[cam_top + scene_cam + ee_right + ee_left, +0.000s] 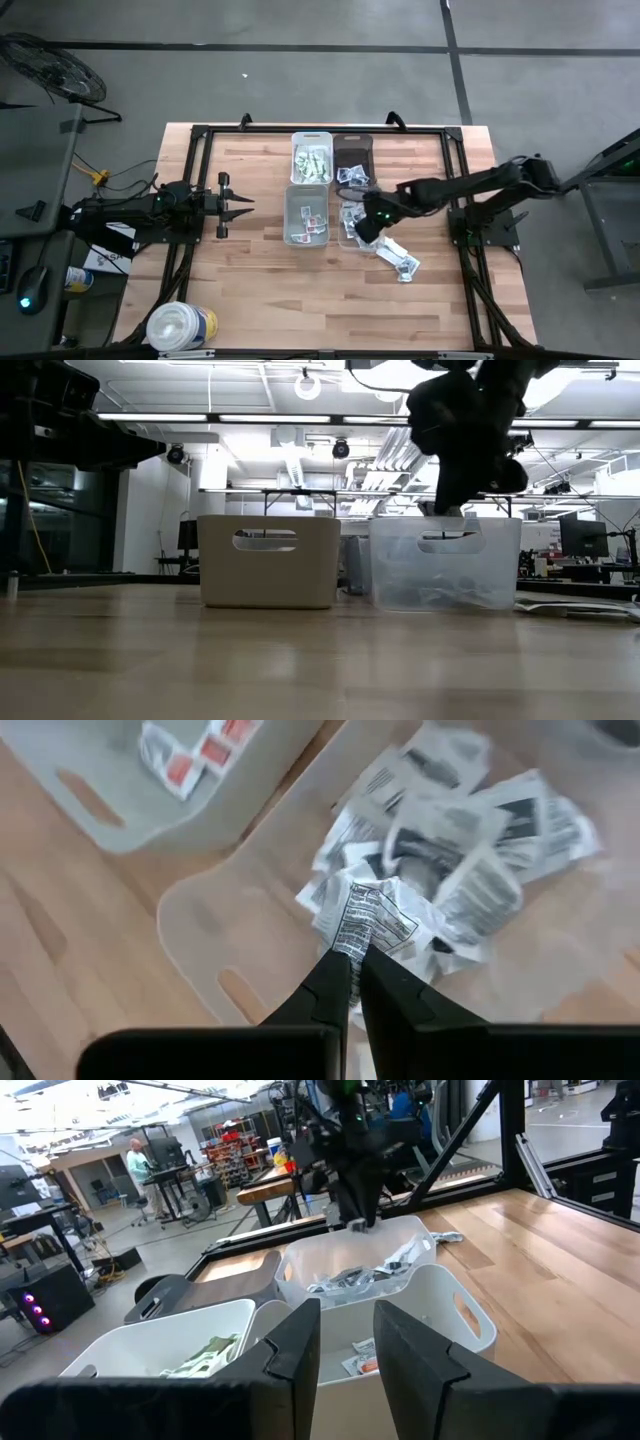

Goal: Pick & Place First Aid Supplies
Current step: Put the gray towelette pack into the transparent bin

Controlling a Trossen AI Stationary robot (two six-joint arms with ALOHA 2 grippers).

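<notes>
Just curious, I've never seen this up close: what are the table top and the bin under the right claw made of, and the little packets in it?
Table: looks like pale, matte wood planks. Bin: seemingly frosted translucent plastic. Packets: apparently crinkly printed paper; the right gripper pinches one.

Both arms are dark, almost black, built of slim jointed segments with thicker rounded housings at the joints. The left arm point(130, 212) ends in a left hand point(238, 207) with two thin pointed fingers, and short crosswise pieces stick out just behind them. The right arm point(480, 182) shows a small green light near its right hand point(372, 222) and bulky knuckle-like joints. Close up, the left fingers point(296, 1348) are thin, flat, matte black blades with tapering tips. The right fingers point(330, 982) are narrow black blades tapering to points, set on a wide black bar.
</notes>
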